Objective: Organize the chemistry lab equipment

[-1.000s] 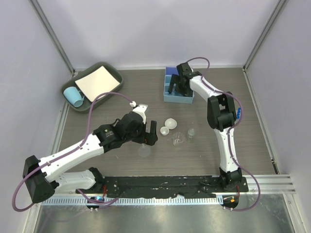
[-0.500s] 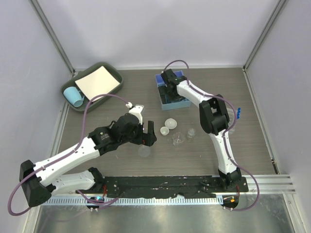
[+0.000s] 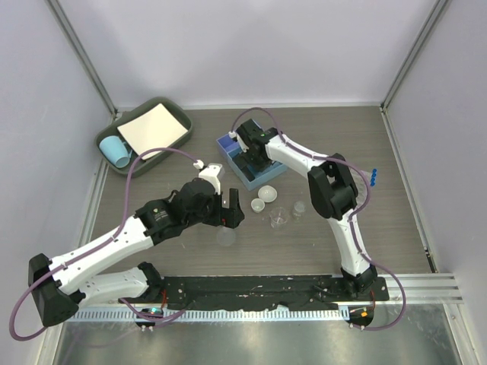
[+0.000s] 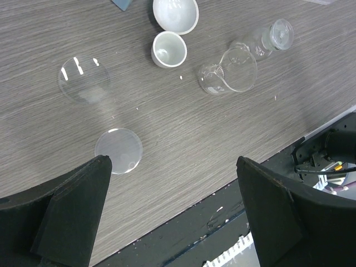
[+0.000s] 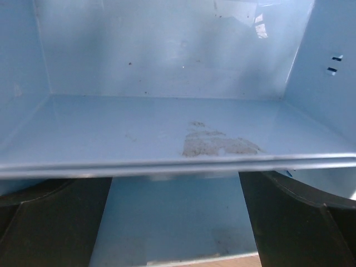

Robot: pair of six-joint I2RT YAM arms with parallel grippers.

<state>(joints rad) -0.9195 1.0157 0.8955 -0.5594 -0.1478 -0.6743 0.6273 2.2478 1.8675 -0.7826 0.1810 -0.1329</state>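
Two round whitish dishes [image 3: 268, 192] [image 3: 258, 204], a tiny clear beaker [image 3: 278, 218] and a small flask [image 3: 299, 207] lie mid-table. In the left wrist view they show as a bowl [image 4: 175, 12], a cup [image 4: 169, 49], the beaker [image 4: 229, 75] and the flask [image 4: 272, 36], with two clear discs [image 4: 83, 79] [image 4: 118, 150]. My left gripper [image 3: 228, 209] [image 4: 172, 167] is open and empty above the nearer disc. My right gripper [image 3: 255, 156] [image 5: 175, 183] is open, its fingers down inside the light-blue divided box [image 3: 228, 147] [image 5: 167, 128]. Blue-capped tubes [image 3: 373, 176] lie far right. No rack or funnel shows.
A green tray [image 3: 175, 110] at the back left holds a white sheet [image 3: 152, 129] and the light-blue cup [image 3: 116, 150]. A black rail [image 3: 266, 287] [image 4: 222, 222] runs along the near table edge. Grey walls close in the back and sides.
My right gripper has moved left and nearer, and the light-blue box has slid with it from the back toward the dishes. My left gripper has shifted only slightly.
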